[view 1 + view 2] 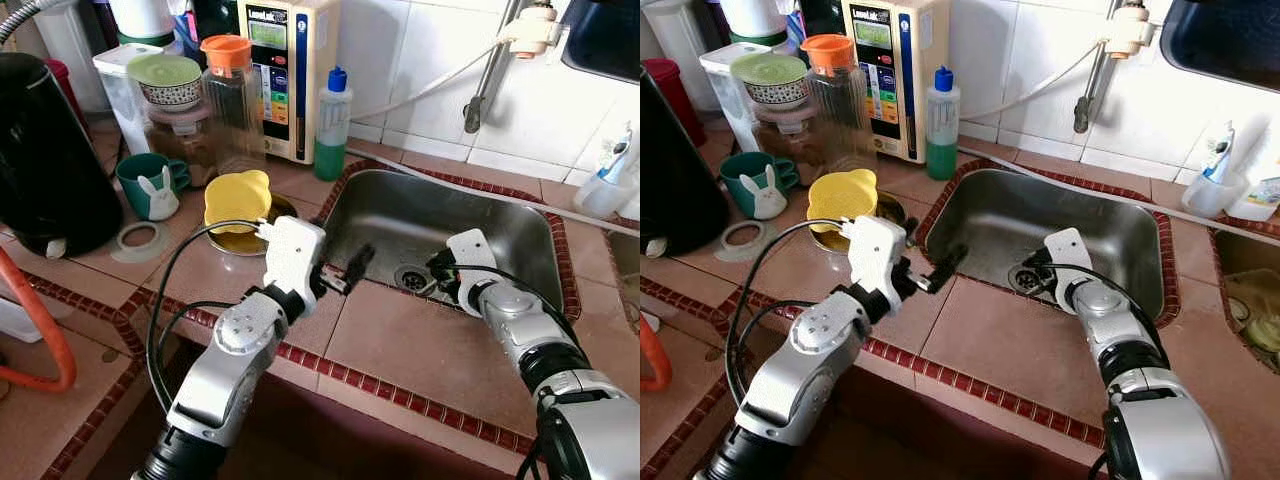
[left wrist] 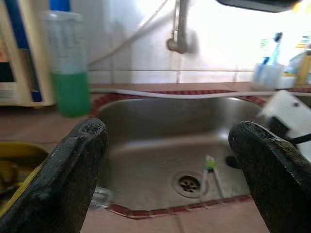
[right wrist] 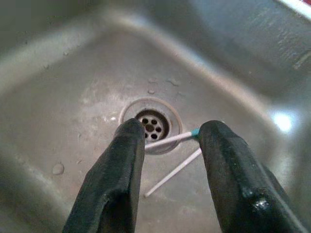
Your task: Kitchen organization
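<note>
The tiled bench carries a stainless steel sink set into its far right part, with a drain in the near floor of the basin. On the far left of the bench stand a black kettle, a glass jar with an orange lid, a green dish-soap bottle, a teal rabbit mug and a yellow lid.

The right claw reaches down into the sink just over the drain, its fingers spread a little on either side of two thin white sticks. One stick has a teal tip; they look like cotton swabs, though the blur makes this uncertain. The upper stick lies across the drain rim between the fingers, and I cannot tell whether either finger touches it.

The left claw hangs at the near left edge of the sink, above the bench, fingers wide apart and holding nothing.
</note>
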